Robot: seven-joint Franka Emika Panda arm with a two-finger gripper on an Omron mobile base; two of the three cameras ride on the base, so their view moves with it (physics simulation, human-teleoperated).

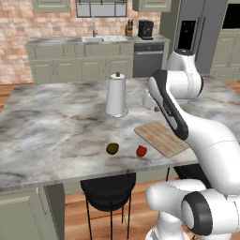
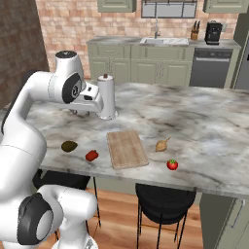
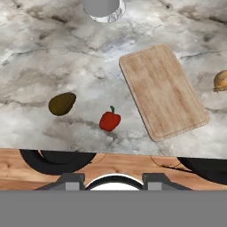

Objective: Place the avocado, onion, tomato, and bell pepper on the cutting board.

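The light wooden cutting board [image 3: 162,91] [image 2: 126,148] [image 1: 161,138] lies bare near the counter's front edge. On the marble to one side of it rest the dark olive avocado [image 3: 61,103] [image 2: 69,146] [image 1: 112,148] and the red bell pepper [image 3: 110,120] [image 2: 91,155] [image 1: 141,151]. On the other side are the tan onion [image 2: 162,144] [image 3: 221,80] and, closer to the edge, the green-topped tomato [image 2: 172,164]. My gripper [image 3: 113,182] hangs open and empty well above the counter, looking down on the pepper and the board.
A white paper towel roll [image 1: 116,96] [image 2: 107,97] [image 3: 103,9] stands upright behind the board, close to my hand. Black stools [image 1: 108,192] [image 2: 164,197] sit under the counter's front edge. Cabinets, a sink and a dishwasher line the far wall.
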